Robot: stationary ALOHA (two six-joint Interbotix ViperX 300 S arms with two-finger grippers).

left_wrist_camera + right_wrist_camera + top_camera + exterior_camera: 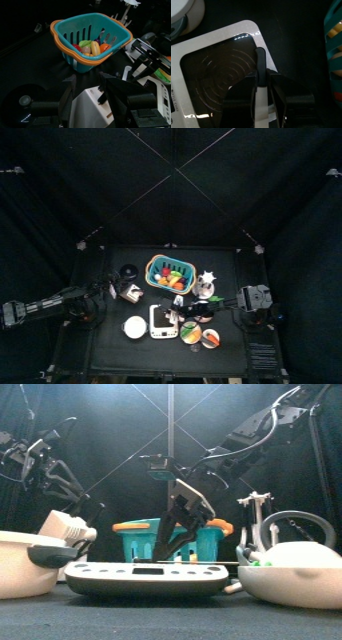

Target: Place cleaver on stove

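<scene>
The stove (243, 29) is a white rounded slab with a dark centre panel; it lies in front of the teal basket (170, 273) and shows low and wide in the front view (147, 577). A narrow dark bar, the cleaver (258, 57), stands over that dark panel. My right gripper (260, 76) hangs just above the stove (163, 321), and its jaws press close on either side of the cleaver. The left gripper (100, 95) is open and holds nothing. It rests at the table's left side, pointing toward the basket (90, 37).
The basket holds several toy foods. A white bowl (27, 564) and a small white box (67, 529) stand left of the stove. A round white dish (301, 574) stands to the stove's right, and plates of toy food (198, 335) lie at the front.
</scene>
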